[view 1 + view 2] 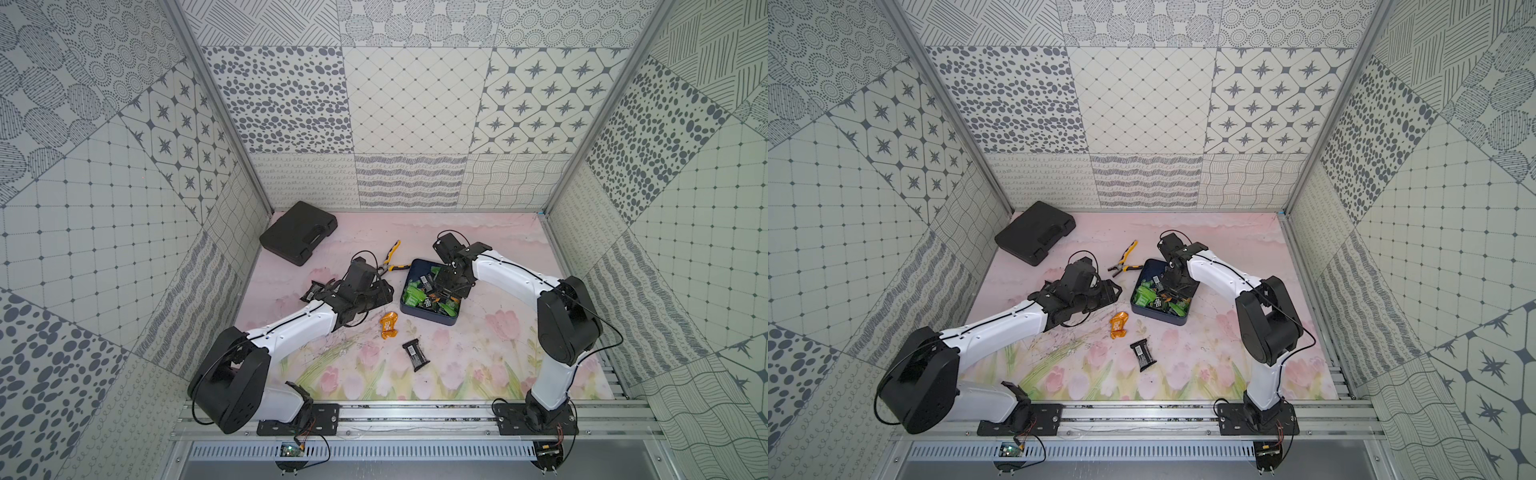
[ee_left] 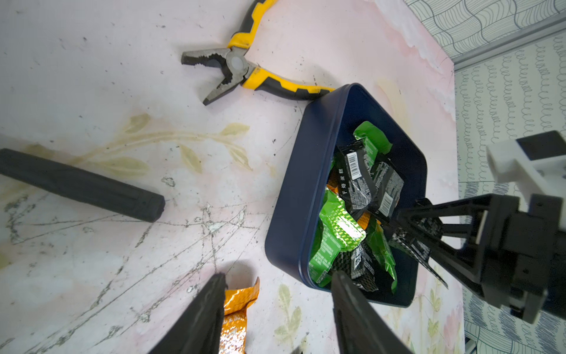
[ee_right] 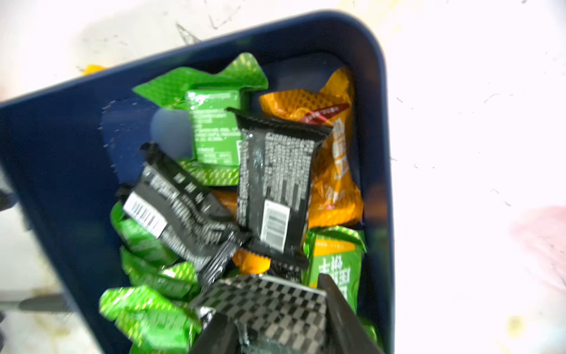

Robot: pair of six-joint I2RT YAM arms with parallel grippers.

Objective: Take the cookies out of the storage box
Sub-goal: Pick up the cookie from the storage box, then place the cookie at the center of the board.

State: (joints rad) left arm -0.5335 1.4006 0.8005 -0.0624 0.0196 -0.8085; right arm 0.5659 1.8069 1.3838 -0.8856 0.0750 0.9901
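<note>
We see the right gripper [image 3: 275, 318] pinching a black checker-printed foil packet [image 3: 260, 294] inside the shallow navy-blue storage box [image 3: 61, 153], among the green, orange and black cookies [image 3: 275, 171]. The left gripper [image 2: 277, 275] hangs beside the box, jaws spread and holding nothing. A crinkled orange packet [image 1: 389, 326] and another black packet [image 1: 415, 354] lie on the floral pink tabletop [image 1: 478, 353].

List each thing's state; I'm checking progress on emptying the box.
storage box: open, lidless, holds many packets
cookies: heaped in the box
orange packet: out, on the table
black packet: out, on the table
pliers: jaws open, lying flat
black case: closed
left gripper: open, empty
right gripper: shut on checkered black packet in the box
</note>
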